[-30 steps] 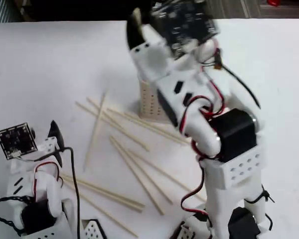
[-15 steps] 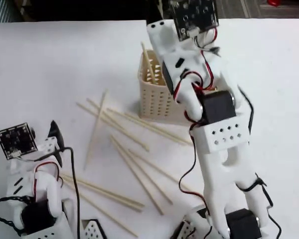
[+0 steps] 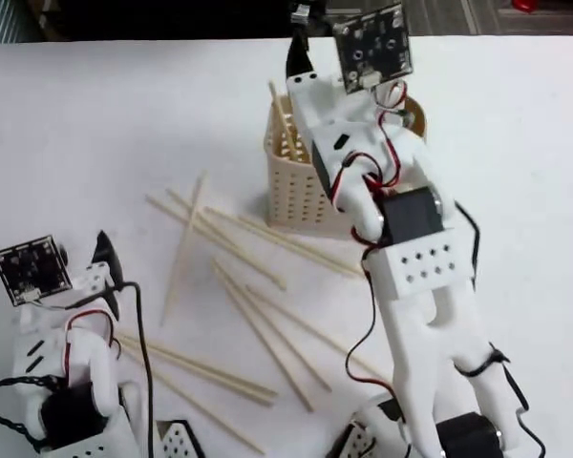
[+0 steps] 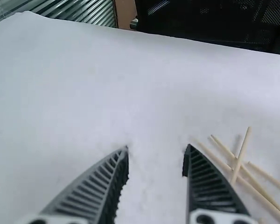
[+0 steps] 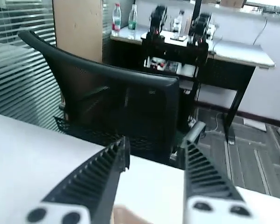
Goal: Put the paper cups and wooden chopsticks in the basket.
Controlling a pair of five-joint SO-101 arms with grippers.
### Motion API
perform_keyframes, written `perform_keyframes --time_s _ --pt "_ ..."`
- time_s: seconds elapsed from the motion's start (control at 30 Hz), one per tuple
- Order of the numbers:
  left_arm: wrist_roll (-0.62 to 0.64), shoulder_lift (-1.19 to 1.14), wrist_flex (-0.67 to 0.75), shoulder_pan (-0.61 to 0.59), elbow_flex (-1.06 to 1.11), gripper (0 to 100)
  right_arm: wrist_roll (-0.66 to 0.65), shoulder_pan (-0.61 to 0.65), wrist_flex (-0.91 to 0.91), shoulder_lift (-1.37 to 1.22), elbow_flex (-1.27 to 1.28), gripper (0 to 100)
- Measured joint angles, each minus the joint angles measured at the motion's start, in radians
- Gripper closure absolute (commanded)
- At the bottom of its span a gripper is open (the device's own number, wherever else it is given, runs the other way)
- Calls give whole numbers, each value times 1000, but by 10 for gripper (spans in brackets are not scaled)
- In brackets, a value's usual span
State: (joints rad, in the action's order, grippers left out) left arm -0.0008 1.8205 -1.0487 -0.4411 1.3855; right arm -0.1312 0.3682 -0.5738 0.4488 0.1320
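While a few chopsticks already stand in the basket at the table's far middle, many loose chopsticks lie scattered between it and the arms, so the task looks far from done. The right gripper, above the basket's far side, and the left gripper, low near the loose sticks, are both parted and empty. A tan rim beside the basket, perhaps a paper cup, is mostly hidden.
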Motion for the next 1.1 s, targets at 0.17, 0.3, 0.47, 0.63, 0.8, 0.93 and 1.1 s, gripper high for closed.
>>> perform_keyframes --time_s 0.17,0.3,0.47,0.63,0.8,0.93,1.1 --pt "0 0 0 0 0 805 2 97 -298 11 -186 887" --pt "0 0 0 0 0 805 -48 210 -555 17 -219 889" --pt "0 0 0 0 0 805 -64 307 -766 18 -121 885" --pt "0 0 0 0 0 805 -64 382 -766 18 115 831" --pt "0 0 0 0 0 805 -66 440 -657 18 359 772" --pt "0 0 0 0 0 805 -66 468 -517 17 512 772" --pt "0 0 0 0 0 805 -64 488 -365 -55 580 772"
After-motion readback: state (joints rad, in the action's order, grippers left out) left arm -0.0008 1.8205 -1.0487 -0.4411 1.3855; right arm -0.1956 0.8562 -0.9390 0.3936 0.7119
